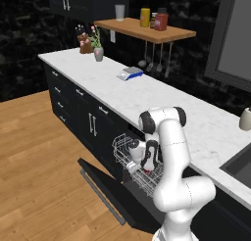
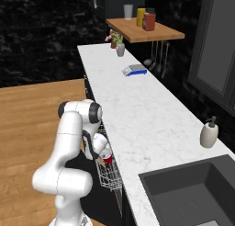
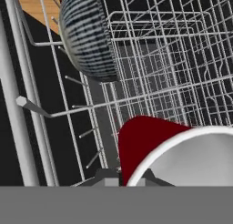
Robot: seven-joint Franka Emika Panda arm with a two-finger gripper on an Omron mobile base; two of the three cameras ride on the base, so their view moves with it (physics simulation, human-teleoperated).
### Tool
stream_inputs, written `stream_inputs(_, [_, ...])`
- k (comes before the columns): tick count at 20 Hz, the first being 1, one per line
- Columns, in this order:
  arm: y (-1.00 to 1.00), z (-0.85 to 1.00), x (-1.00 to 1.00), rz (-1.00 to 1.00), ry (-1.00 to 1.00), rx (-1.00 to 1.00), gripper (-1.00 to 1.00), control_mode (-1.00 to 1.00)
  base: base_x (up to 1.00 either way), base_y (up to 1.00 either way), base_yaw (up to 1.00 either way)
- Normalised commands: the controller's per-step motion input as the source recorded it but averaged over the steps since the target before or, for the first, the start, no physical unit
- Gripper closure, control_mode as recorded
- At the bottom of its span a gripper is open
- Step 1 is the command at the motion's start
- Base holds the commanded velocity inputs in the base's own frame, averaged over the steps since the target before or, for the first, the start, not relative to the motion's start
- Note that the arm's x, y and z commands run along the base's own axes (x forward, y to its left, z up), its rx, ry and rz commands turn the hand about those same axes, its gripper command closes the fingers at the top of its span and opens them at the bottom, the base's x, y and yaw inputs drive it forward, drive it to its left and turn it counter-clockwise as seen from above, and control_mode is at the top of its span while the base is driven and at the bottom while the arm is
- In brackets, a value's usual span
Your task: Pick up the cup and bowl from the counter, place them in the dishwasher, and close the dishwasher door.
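The red cup (image 3: 148, 143) with its white rim and inside hangs over the white wire rack (image 3: 182, 73) of the dishwasher, and my gripper (image 3: 129, 178) is shut on its rim. In the base views the cup (image 1: 146, 171) (image 2: 108, 160) shows as a red spot under my hand, low inside the pulled-out rack (image 1: 122, 146). The grey speckled bowl (image 3: 86, 36) rests on its edge in the rack, a little beyond the cup. The black dishwasher door (image 1: 105, 183) lies dropped open over the floor. The white marble counter (image 1: 147, 95) runs above it.
A small blue and grey scale (image 1: 130, 74) and a small plant vase and a brown knife block stand on the counter. A wooden shelf (image 1: 147, 32) holds jars and a tumbler. A soap dispenser (image 2: 209, 133) and a dark sink (image 2: 193, 193) lie to the right. Wood floor (image 1: 39, 152) stretches left of the door.
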Motion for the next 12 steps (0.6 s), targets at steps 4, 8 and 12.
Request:
stream_inputs(4, [0.33,-0.70,-0.25,-0.01,0.09,0.00,-1.00,-1.00,0.00,0.00,0.00])
stream_inputs(8, [0.33,-0.30,-0.64,-0.01,0.00,0.00,-1.00,-1.00,0.00,0.00,0.00])
stream_inputs(12, [0.08,0.37,-0.59,-0.04,-0.04,0.00,-1.00,-1.00,0.00,0.00,0.00])
